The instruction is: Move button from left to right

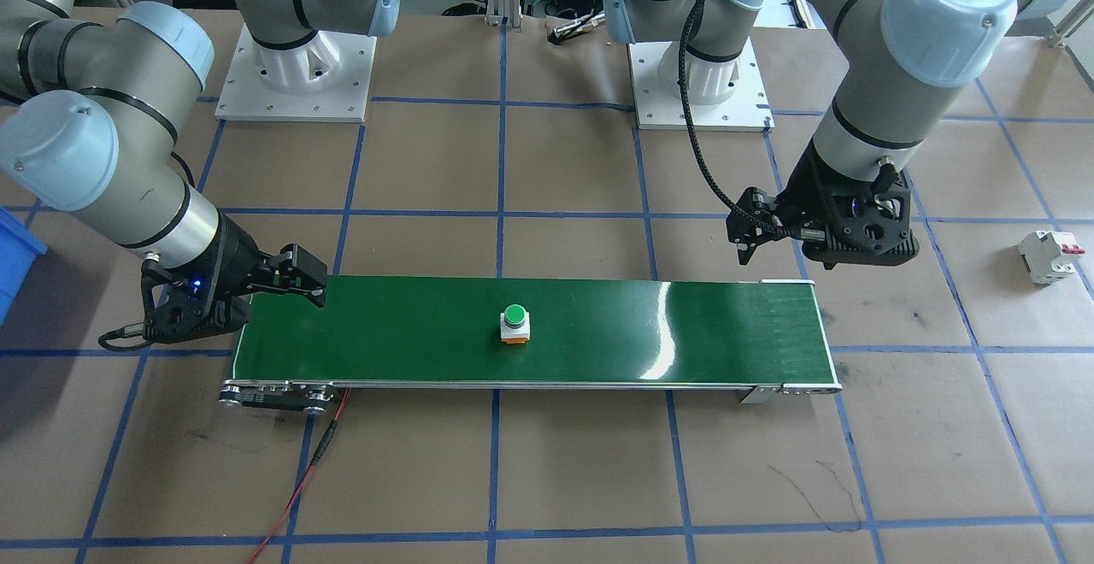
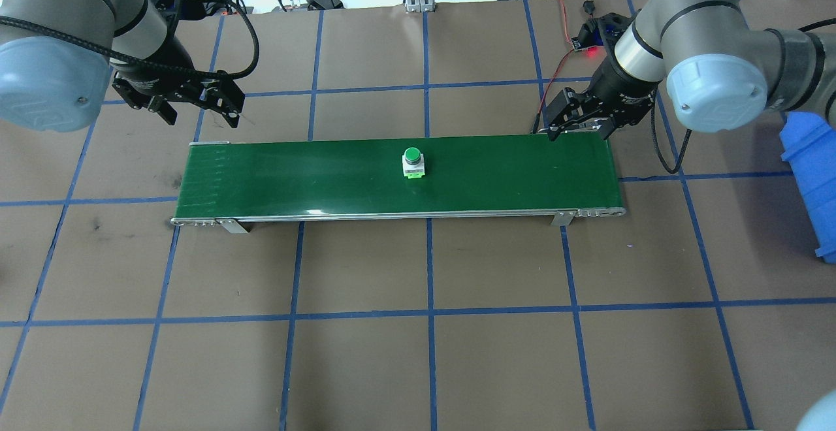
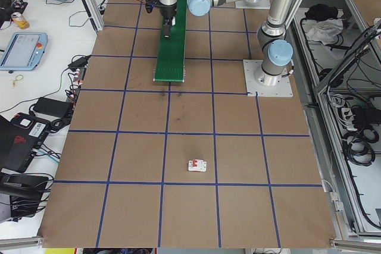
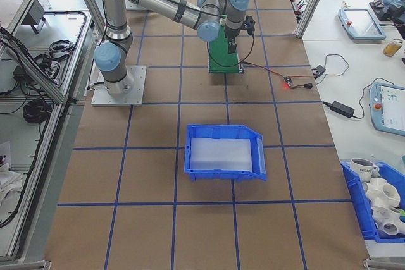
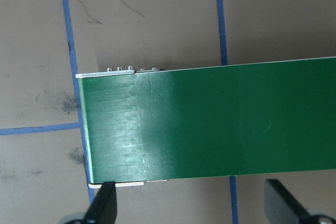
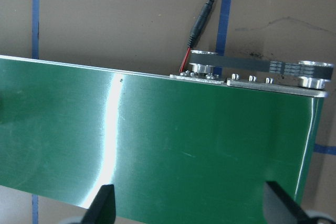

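I see the button (image 2: 413, 162) standing upright mid-belt on the green conveyor (image 2: 294, 176), well apart from both grippers. The left gripper (image 2: 196, 106) and right gripper (image 2: 575, 121) hover spread wide, holding nothing. My worry: the right gripper closing late could topple the button.

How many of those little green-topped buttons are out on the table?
1. The single button sits upright near the middle of the green conveyor belt, apart from both end effectors. The only other small device is a white breaker on the brown table; none seem hidden.
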